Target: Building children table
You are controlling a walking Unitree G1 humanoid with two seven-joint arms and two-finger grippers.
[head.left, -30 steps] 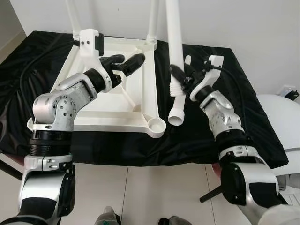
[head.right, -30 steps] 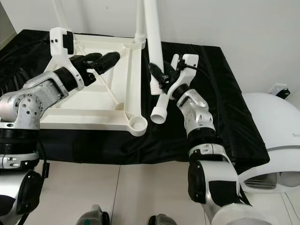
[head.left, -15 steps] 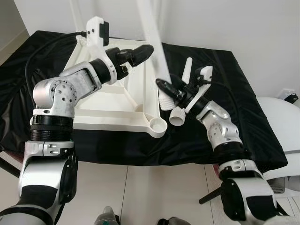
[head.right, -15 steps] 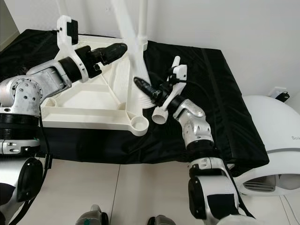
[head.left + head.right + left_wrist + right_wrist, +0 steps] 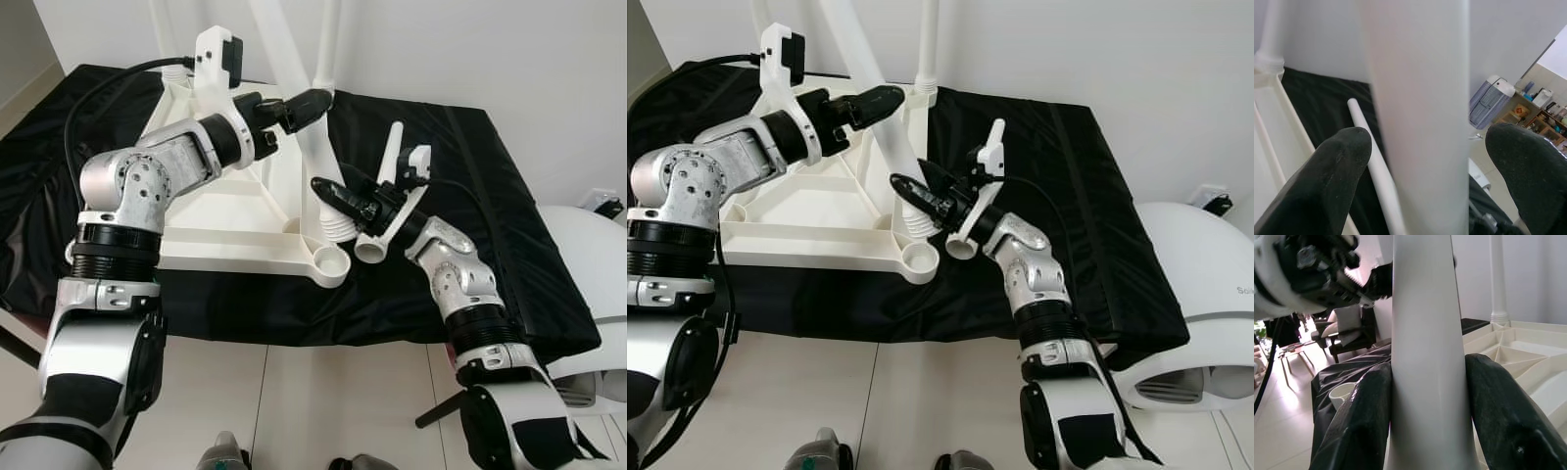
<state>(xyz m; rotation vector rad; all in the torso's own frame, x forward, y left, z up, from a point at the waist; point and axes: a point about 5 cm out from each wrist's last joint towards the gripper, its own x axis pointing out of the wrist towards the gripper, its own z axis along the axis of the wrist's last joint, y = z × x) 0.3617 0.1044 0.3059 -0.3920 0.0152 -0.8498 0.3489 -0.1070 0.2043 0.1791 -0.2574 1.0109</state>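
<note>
Right, nearest me on the black-draped counter (image 5: pixel 245 294) lies the white children's table top (image 5: pixel 230 220), upside down, its near corner socket (image 5: pixel 328 261) open and facing up. Just beside that socket, toward my right, a loose leg (image 5: pixel 377 220) lies on the cloth with its hollow end turned my way.

My right hand (image 5: pixel 331 201) is clamped around the tilted leg (image 5: pixel 880 103) close to its ribbed lower end; in the right wrist view both black fingers (image 5: pixel 1364 426) press flat against the white tube on either side. The ribbed foot of that leg sits just above and slightly behind the corner socket, close to the rim of the table top; I cannot tell whether it touches.

Further up the same leg, my left hand (image 5: pixel 315 101) reaches across from the left. In the left wrist view its two fingers (image 5: pixel 1337 183) stand spread on either side of the tube with gaps showing, so the hand is open around the leg and not squeezing it.

Beyond that, at the far corner of the table top, another leg (image 5: pixel 928 49) stands upright in its socket against the white wall (image 5: pixel 470 49). A rounded white appliance (image 5: pixel 1205 284) sits off the counter's right edge.
</note>
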